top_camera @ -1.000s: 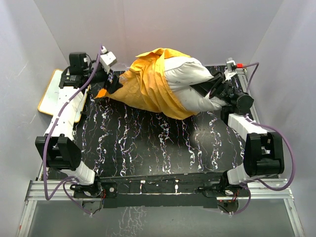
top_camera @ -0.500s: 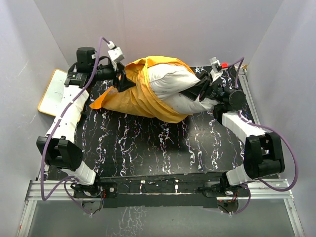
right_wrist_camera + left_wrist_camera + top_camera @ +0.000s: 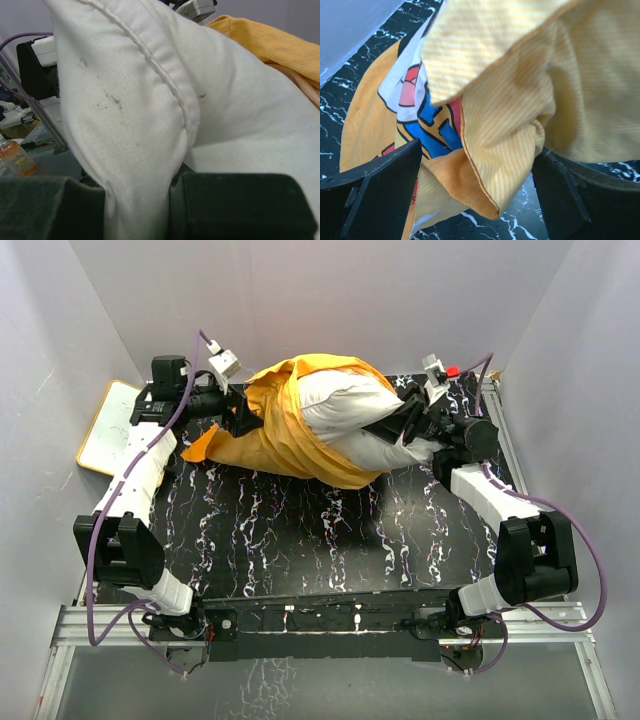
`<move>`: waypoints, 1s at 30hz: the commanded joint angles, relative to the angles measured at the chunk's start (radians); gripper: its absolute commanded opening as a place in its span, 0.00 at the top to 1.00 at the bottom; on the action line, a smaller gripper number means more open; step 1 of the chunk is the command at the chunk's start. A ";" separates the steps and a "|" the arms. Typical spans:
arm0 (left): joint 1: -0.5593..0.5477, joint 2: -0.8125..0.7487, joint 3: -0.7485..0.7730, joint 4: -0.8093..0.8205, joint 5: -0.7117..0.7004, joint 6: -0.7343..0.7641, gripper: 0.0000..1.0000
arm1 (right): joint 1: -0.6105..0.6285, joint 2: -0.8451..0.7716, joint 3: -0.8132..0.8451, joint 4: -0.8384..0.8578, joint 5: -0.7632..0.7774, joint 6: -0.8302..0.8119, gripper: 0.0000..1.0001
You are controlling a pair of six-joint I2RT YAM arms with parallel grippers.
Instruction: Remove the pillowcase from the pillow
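The orange pillowcase [image 3: 280, 430] lies across the back of the table, covering the left part of the off-white pillow [image 3: 345, 405]. The pillow's right half is bare. My left gripper [image 3: 247, 417] is at the pillowcase's left end. In the left wrist view its jaws stand wide apart [image 3: 477, 200] with a loose fold of the pillowcase [image 3: 510, 115] hanging between them, printed side at the left. My right gripper [image 3: 395, 425] is shut on the pillow's right edge. In the right wrist view [image 3: 140, 210] the pillow seam [image 3: 140, 100] is pinched between the fingers, with the pillowcase [image 3: 270, 40] behind.
The black marbled table [image 3: 300, 530] runs out toward the arm bases. A white whiteboard [image 3: 105, 425] lies at the far left beside the left arm. Grey walls close in the back and sides. A small orange bottle [image 3: 17, 157] shows in the right wrist view.
The right gripper has pulled the pillow left. The left gripper moved right over the pillowcase, then dipped slightly; the pillowcase's left tail now lies slack on the table.
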 commanded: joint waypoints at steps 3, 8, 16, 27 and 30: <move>0.015 -0.013 0.054 0.098 0.278 -0.226 0.35 | 0.031 -0.053 0.068 0.045 0.033 0.017 0.92; 0.016 -0.006 0.058 0.051 0.233 -0.174 0.92 | 0.031 -0.063 0.056 0.034 0.047 0.010 0.92; 0.018 -0.015 0.015 -0.050 -0.046 0.034 1.00 | 0.004 -0.120 0.061 -0.071 0.210 -0.059 0.92; 0.116 -0.013 -0.180 0.044 -0.508 0.356 1.00 | -0.245 -0.062 0.031 0.232 0.512 0.304 0.92; 0.151 -0.012 -0.216 0.071 -0.552 0.410 1.00 | -0.270 -0.099 -0.007 0.153 0.563 0.261 0.92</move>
